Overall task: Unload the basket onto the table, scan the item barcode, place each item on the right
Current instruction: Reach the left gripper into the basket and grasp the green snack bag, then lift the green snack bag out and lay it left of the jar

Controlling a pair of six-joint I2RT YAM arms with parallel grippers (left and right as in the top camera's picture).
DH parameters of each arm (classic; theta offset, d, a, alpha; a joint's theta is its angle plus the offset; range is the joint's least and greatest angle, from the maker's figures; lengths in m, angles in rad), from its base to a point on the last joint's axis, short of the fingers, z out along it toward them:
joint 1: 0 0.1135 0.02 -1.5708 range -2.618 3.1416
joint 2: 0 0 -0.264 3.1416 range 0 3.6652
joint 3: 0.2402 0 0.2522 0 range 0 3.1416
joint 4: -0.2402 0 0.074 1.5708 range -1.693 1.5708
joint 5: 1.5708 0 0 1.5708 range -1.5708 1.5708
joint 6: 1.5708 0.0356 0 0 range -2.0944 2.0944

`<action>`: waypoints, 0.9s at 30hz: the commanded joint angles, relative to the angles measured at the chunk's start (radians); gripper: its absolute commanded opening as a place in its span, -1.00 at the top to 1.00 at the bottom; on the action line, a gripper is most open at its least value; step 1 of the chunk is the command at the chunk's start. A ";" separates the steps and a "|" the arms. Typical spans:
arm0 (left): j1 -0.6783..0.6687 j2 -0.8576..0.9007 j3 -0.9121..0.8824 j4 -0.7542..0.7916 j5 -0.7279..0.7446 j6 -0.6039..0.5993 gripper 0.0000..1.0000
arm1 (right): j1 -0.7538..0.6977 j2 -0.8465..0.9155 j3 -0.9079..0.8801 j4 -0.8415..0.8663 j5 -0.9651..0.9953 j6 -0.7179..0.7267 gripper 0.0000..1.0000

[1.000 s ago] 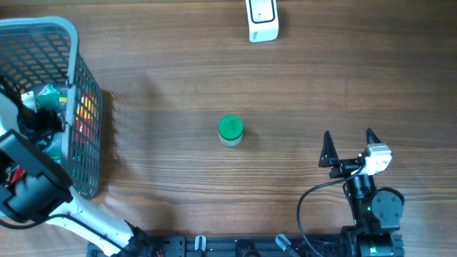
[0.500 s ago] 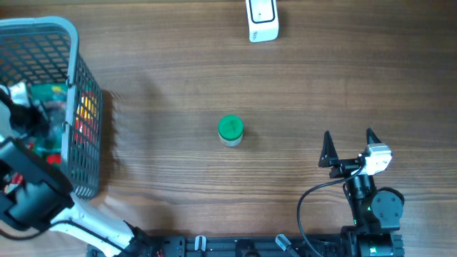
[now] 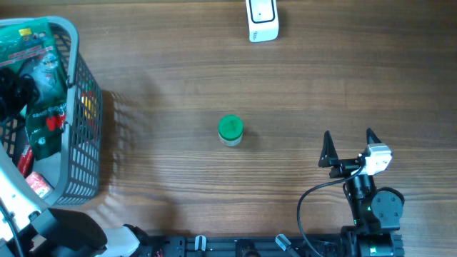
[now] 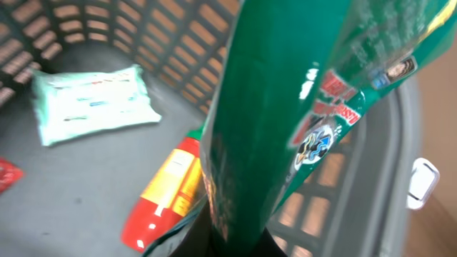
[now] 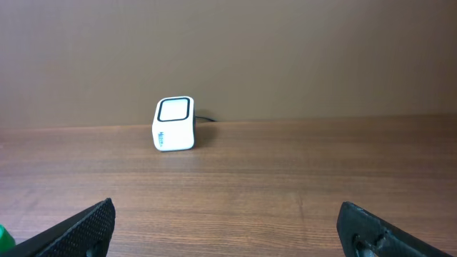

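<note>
Up in the upper left of the overhead frame, the left tool (image 3: 20,91) is pinched fully shut on a green packet (image 3: 44,53). The packet sits within the outline of the grey mesh basket (image 3: 86,143), its length running down the frame. From the left wrist it fills the middle of the view, glossy and tilted, above a pale wipes pack (image 4: 93,103) and a red and yellow tube (image 4: 168,193) lying on the basket floor. The left arm (image 3: 14,200) rises from the lower left corner and reaches over the basket. At the lower right, the right tool (image 3: 348,137) has its jaws spread wide with nothing between them, pointing up-frame toward the white scanner (image 3: 262,20) at the top edge. A green-lidded jar (image 3: 230,129) stands on the surface (image 3: 178,71) mid-frame, well apart from both tools.
</note>
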 commanded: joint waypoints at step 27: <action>-0.015 -0.560 0.017 0.425 0.188 -0.444 0.92 | -0.004 0.000 -0.001 0.003 -0.013 0.010 -1.00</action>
